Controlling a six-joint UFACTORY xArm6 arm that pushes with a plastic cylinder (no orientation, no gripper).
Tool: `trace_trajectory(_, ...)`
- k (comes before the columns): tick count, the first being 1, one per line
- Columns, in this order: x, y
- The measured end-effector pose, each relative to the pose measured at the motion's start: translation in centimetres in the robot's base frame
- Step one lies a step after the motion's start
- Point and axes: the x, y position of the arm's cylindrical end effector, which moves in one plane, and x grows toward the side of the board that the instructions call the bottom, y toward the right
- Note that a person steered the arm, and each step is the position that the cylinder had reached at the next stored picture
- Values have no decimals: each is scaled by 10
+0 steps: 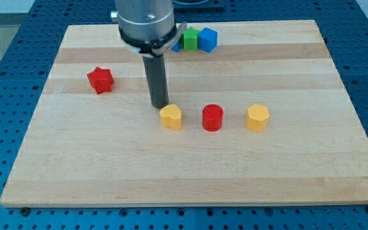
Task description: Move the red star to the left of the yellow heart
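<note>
Dark and straight, my rod ends in my tip (pixel 160 105), which sits on the table (pixel 190 172) just at 11 o'clock of the yellow heart (pixel 170 117), nearly touching it. I carry no gripper, so nothing opens, closes or holds; my tip can only push.

Outward from there, a red cylinder (pixel 213 118) lies at 3 o'clock of the heart, and a yellow hexagonal block (pixel 257 118) further along the same line. The red star (pixel 100 80), the thing I must move, stands well apart at about 10 o'clock of my tip, near the view's left. A green block (pixel 189 38) and a blue block (pixel 207 39) sit touching at 1 o'clock, near the table's far edge.

The main risk, as I judge it, is closeness: any drift toward 5 o'clock would nudge the heart and shift my target. Pushing the star off-centre could also spin it aside, or drive it into the heart.

The arm's housing cuts off part of another blue block just left of the green block, so its shape is unclear.
</note>
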Motion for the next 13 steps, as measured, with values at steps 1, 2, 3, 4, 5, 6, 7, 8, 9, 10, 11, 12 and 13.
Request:
trace_trajectory(1,-53,-9)
trace_trajectory(2,-99,-51)
trace_trajectory(3,-102,-112)
trace_trajectory(4,-102,-165)
trace_trajectory(5,-89,-172)
trace_trajectory(6,-66,-158)
trace_trajectory(7,-48,-148)
trace_trajectory(8,-44,-137)
trace_trajectory(9,-53,-125)
trace_trajectory(10,-63,-105)
trace_trajectory(11,-63,-88)
trace_trajectory(12,-63,-74)
trace_trajectory(13,-60,-73)
